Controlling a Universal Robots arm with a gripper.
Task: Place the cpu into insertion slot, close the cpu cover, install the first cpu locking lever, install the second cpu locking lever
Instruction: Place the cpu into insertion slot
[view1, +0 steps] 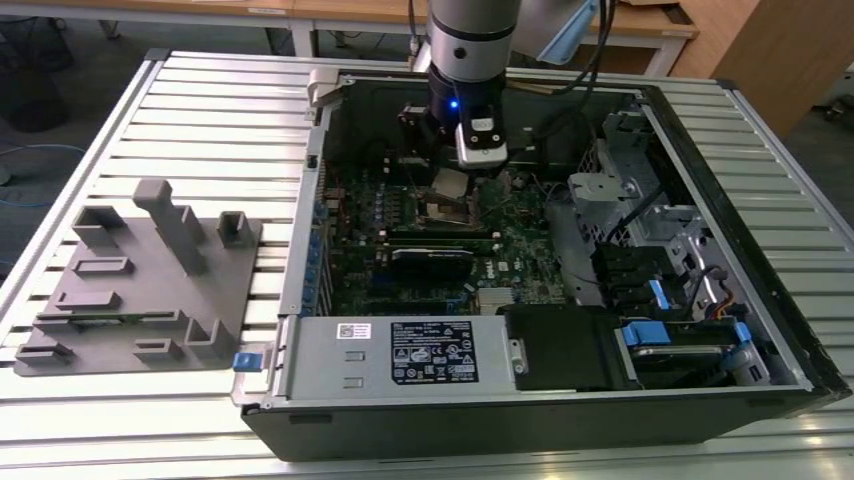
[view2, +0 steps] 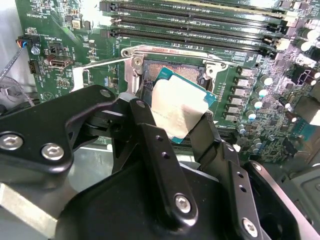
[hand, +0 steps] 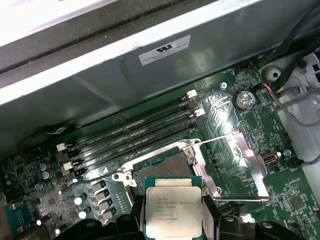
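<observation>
Slatted table (view1: 214, 110). On the exterior view's left, a grey fixture tray (view1: 134, 290) with upright grey blocks. On the exterior view's right, an open computer case (view1: 534, 420).

Inside the case:
- green circuit board (view1: 521, 250)
- labelled metal box (view1: 400, 350) along the near wall
- black card (view1: 430, 262) mid-board
- drive bays to the right

The arm comes down over the far-middle part of the board.

Gripper (view2: 175, 127): the black fingers (view2: 150, 145) are closed in on the cpu (view2: 177, 107), one on each of two opposite edges, with its silvery top facing up. The cpu sits squarely between the jaws, directly over the insertion slot (hand: 167, 167). Part of the slot's contact field shows beyond the chip. I cannot tell whether chip and slot are touching.

The cpu cover (hand: 250, 160) is swung open beside the slot. The long memory slots (hand: 135, 135) run just on the near side of the slot.
</observation>
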